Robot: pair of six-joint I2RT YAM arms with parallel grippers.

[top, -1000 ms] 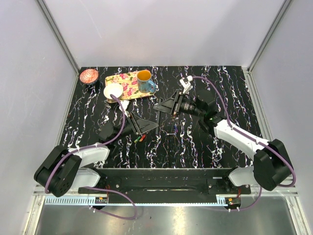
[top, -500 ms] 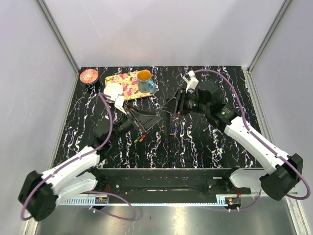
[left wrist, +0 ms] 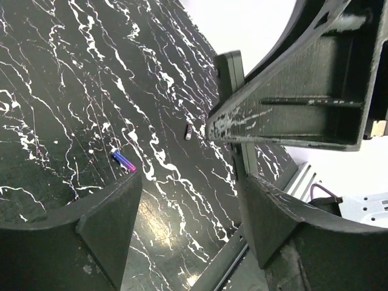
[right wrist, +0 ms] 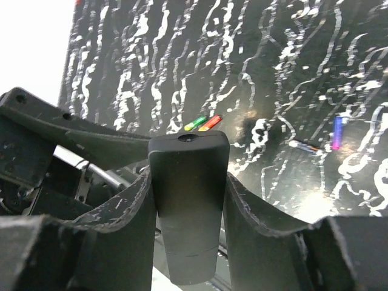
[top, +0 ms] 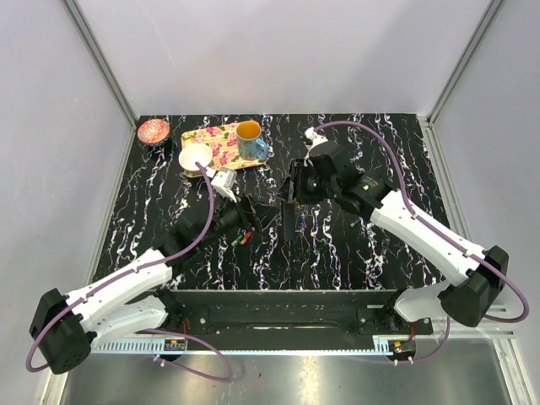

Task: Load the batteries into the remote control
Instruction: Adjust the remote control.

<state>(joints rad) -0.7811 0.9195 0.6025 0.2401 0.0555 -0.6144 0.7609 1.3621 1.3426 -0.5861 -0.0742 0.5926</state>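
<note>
The remote control (right wrist: 188, 200), a flat black slab, stands on end between the fingers of my right gripper (right wrist: 188, 182), which is shut on it. From above it hangs over the middle of the table (top: 289, 221). My left gripper (top: 261, 213) is just left of it, open and empty (left wrist: 191, 188), with the remote's edge (left wrist: 233, 91) beside its right finger. Red-and-green batteries (top: 243, 239) lie near the left gripper. A blue-purple battery (left wrist: 123, 160) and a small dark one (left wrist: 189, 131) lie on the tabletop below.
A floral yellow tray (top: 215, 139) at the back left carries a blue mug (top: 251, 140) and a white cup (top: 195, 156). A reddish bowl (top: 153, 130) sits in the far left corner. Grey walls close in the table on three sides.
My left gripper has opened and reached further toward the centre. My right gripper has swung left and nearer, carrying the remote to stand close beside the left fingers.
</note>
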